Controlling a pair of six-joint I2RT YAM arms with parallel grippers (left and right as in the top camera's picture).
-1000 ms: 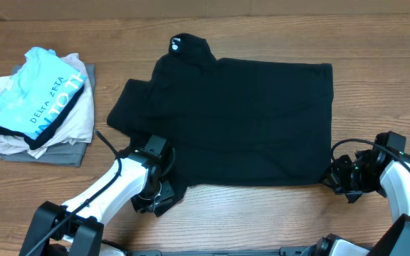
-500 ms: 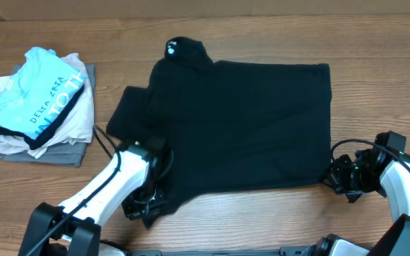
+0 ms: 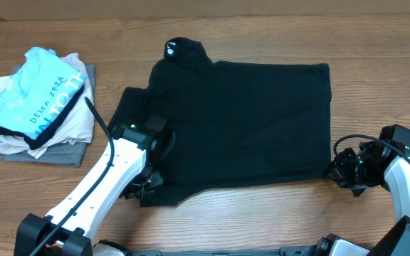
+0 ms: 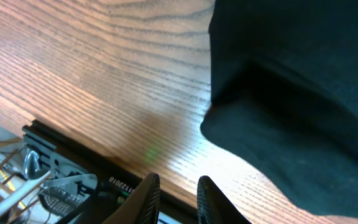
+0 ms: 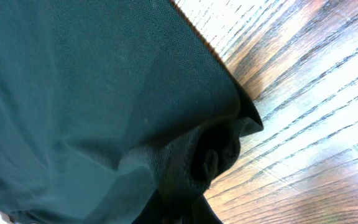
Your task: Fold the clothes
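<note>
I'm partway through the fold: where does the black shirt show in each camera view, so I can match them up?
Overhead: the black shirt lies spread across the centre.
Left wrist: it fills the upper right, its edge over bare wood.
Right wrist: it covers the left, with one corner bunched at the bottom.
Shared landmark: the wood-grain table.

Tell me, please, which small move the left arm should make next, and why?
Probably move the left fingers onto the near left corner of the plain black short-sleeved fabric shirt and close there. In the left wrist view they stand slightly apart and empty, the shirt's edge beside them, while the right fingers pinch the near right corner.
</note>
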